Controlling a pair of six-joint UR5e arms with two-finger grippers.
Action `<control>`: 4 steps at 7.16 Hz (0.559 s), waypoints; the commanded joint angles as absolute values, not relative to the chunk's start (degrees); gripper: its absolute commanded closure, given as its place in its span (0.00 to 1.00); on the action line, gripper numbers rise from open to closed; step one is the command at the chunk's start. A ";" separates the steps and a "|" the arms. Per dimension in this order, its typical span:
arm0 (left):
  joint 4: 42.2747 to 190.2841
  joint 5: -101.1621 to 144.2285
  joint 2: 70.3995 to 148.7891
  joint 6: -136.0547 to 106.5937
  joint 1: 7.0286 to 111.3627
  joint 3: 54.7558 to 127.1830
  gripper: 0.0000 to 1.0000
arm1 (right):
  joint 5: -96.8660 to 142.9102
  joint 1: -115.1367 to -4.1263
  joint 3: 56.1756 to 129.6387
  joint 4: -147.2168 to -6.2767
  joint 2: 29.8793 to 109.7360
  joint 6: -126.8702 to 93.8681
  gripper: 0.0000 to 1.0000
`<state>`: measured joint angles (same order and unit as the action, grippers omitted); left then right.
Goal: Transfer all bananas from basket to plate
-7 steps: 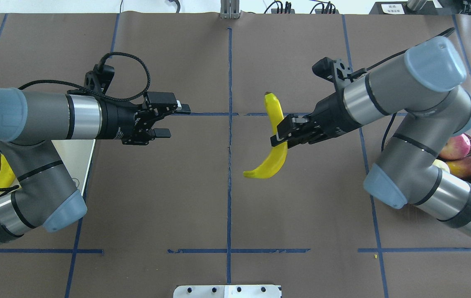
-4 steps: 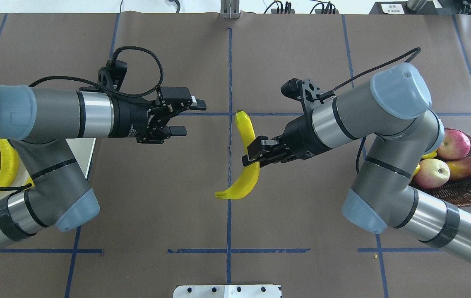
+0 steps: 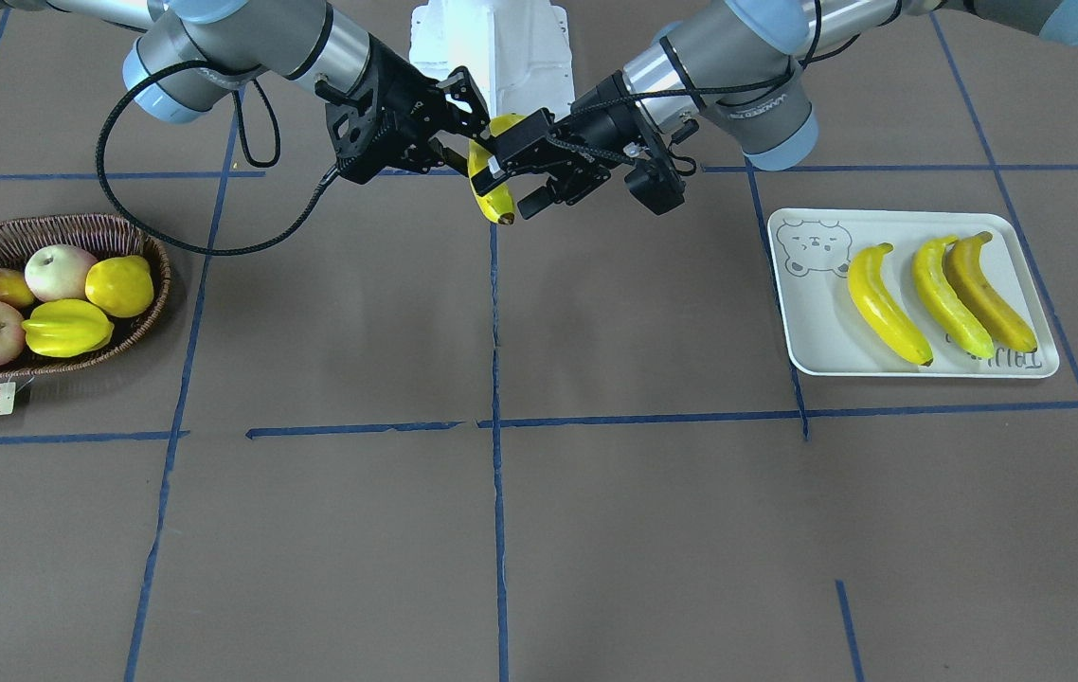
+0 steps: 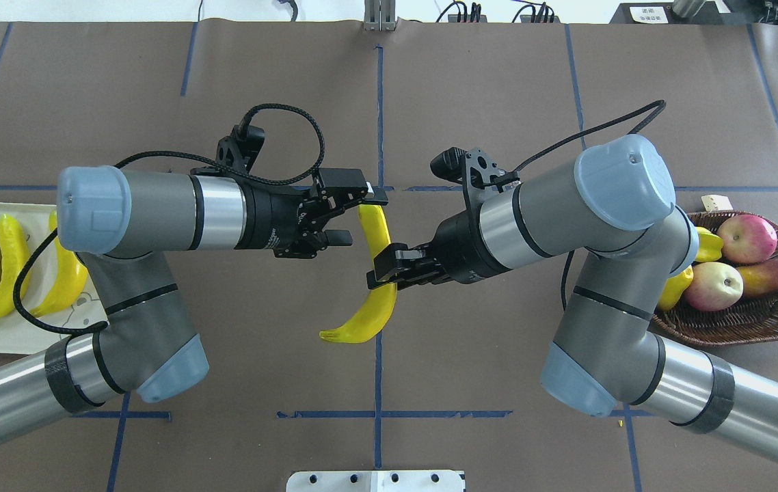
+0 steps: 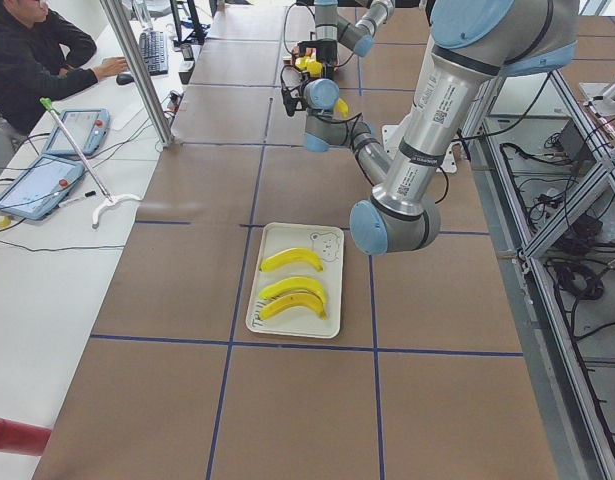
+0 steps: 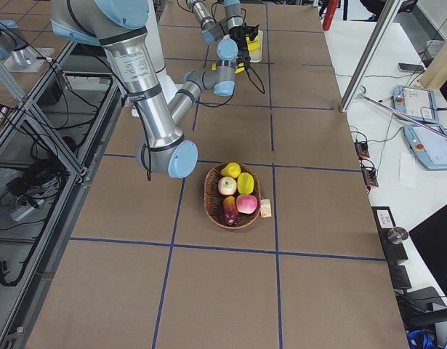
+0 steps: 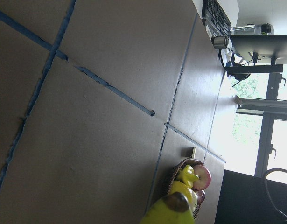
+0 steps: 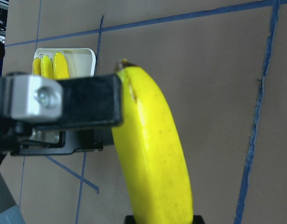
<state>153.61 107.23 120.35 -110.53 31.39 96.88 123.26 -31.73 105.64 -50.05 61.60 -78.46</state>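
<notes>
3 bananas [image 3: 939,296] on the plate [image 3: 818,327], none visible in the basket [image 4: 738,322] — last banana [image 4: 370,311] mid-air over table [image 4: 498,383] centre, right hand [image 4: 382,268] clamped on it, left hand [image 4: 357,217] open at its upper end.

A long curved glossy yellow banana [image 4: 370,311] hangs above the middle of the brown paper-covered table [image 4: 498,82], clasped mid-length by the right gripper [image 4: 380,266]. The left gripper [image 4: 367,217] straddles its end farthest from the robot, fingers apart. Well off on the robot's left of that banana, a flat rectangular pale plate [image 3: 818,322] carries three more yellow bananas [image 3: 942,296] side by side. Well off on the opposite side, an oval dark woven wicker basket [image 3: 46,224] holds mixed fruit [image 3: 70,327].
</notes>
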 commanded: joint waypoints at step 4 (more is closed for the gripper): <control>153.28 107.05 120.06 -110.22 29.88 96.68 1.00 | 123.13 -31.55 106.43 -50.10 61.96 -78.31 1.00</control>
<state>153.34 106.98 120.42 -110.37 29.97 96.69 122.94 -31.47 106.03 -50.11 61.79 -78.39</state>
